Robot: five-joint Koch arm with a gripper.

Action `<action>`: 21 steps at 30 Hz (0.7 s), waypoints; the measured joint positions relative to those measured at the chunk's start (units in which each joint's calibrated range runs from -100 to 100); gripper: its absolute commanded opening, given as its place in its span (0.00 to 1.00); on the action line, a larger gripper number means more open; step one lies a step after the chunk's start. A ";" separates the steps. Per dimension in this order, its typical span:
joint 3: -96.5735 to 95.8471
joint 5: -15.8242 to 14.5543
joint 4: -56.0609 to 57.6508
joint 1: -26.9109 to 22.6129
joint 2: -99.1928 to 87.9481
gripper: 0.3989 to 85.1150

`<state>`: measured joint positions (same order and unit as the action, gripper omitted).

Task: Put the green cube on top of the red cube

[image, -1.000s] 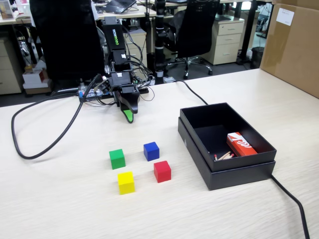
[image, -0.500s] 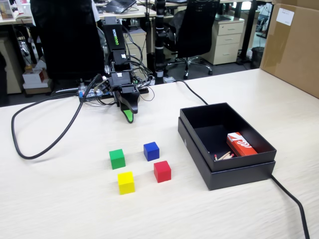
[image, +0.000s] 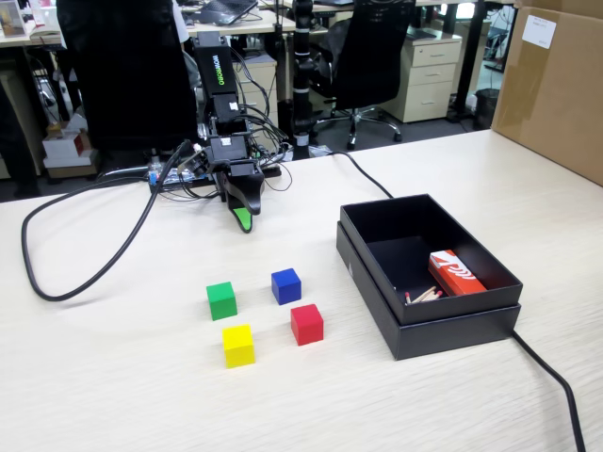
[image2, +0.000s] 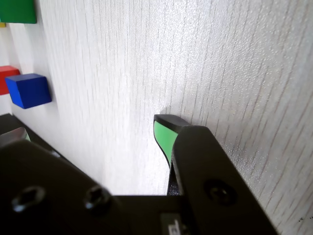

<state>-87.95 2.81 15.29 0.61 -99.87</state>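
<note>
The green cube [image: 221, 300] sits on the table at the back left of a group of four cubes, and shows at the top left corner of the wrist view [image2: 17, 11]. The red cube [image: 306, 324] sits to its right, apart from it, and is cut by the left edge of the wrist view [image2: 7, 78]. My black gripper [image: 243, 221] with green pads points down at the table behind the cubes, well clear of them. In the wrist view the gripper [image2: 90, 134] is open and empty, with bare table between the jaws.
A blue cube [image: 285, 285] and a yellow cube [image: 238, 346] complete the group. An open black box [image: 429, 325] with a red-orange packet [image: 454, 273] stands at the right. A black cable [image: 85, 273] loops at the left. A cardboard box [image: 556, 85] stands at the far right.
</note>
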 measured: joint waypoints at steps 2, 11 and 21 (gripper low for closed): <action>0.00 0.00 0.00 -0.10 0.00 0.58; 0.00 0.00 0.00 0.20 0.00 0.57; 16.70 -0.68 14.25 0.98 7.90 0.56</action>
<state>-71.25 2.12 29.54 1.59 -91.97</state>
